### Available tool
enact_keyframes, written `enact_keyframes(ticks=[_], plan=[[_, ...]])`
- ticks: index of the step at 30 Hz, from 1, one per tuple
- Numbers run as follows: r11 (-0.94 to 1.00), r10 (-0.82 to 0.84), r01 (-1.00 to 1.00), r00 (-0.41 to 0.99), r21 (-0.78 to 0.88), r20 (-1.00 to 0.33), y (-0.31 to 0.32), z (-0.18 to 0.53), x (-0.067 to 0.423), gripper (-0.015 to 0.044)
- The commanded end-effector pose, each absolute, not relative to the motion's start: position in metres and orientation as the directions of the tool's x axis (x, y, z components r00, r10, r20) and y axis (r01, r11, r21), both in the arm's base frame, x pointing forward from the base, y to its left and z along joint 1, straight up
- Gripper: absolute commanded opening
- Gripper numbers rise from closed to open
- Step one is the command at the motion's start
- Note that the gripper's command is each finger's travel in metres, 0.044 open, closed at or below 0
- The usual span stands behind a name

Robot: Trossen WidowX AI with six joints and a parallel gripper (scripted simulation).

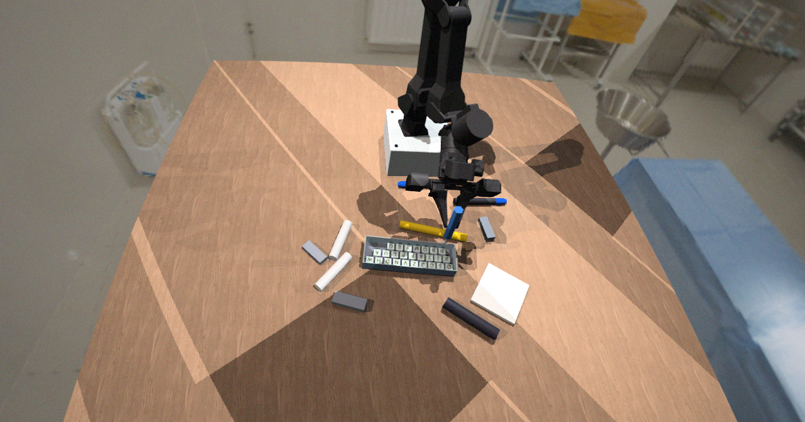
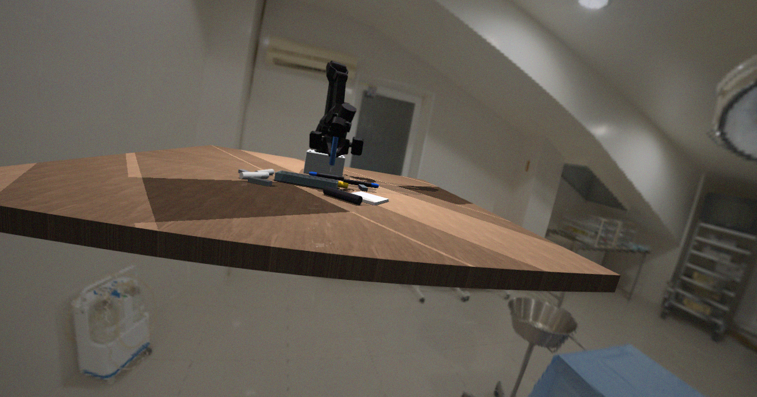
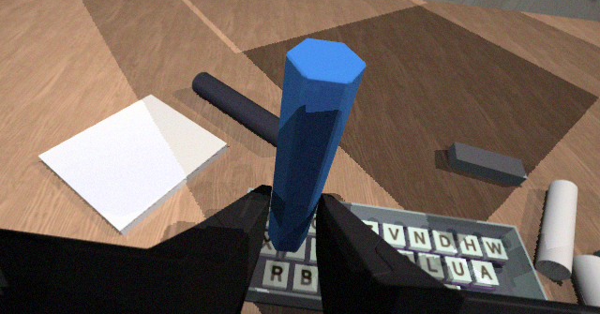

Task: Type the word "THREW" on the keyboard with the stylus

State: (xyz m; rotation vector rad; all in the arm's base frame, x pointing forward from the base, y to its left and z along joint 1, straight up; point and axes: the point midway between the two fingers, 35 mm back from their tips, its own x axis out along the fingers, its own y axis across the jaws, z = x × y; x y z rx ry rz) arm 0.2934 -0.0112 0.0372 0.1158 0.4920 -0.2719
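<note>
My gripper (image 1: 451, 221) (image 3: 294, 201) is shut on the blue stylus (image 1: 453, 224) (image 2: 333, 152) (image 3: 309, 141), which stands nearly upright, leaning slightly. The keyboard (image 1: 410, 271) (image 2: 304, 180) (image 3: 431, 217) lies below in a grey-green tray. The stylus hangs above its back right corner in the top view, with a gap beneath in the exterior view. In the wrist view the R key (image 3: 277, 274) shows just below the stylus, the W key (image 3: 493, 248) and H key (image 3: 470, 245) at the right end. The stylus and fingers hide several keys, T and E among them; the stylus tip shows between the fingers.
A yellow stick (image 1: 419, 227) lies behind the keyboard. A white slab (image 1: 500, 294) (image 3: 122, 164) and black cylinder (image 1: 470, 318) (image 3: 239, 108) lie front right. White cylinders (image 1: 340, 239) (image 1: 333, 271) and grey blocks (image 1: 314, 251) (image 1: 349, 301) lie left. A blue-ended dark pen (image 1: 483, 200) lies near the fingers.
</note>
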Motion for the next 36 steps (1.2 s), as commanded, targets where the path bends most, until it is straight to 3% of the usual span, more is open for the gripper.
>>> enact_keyframes(ticks=[1,36], plan=[[0.958,-0.229,0.283,0.845,0.042,-0.484,-0.015,0.037,0.293,0.0000],[0.957,-0.245,0.291,0.843,0.022,-0.479,-0.099,0.040,0.266,0.0000]])
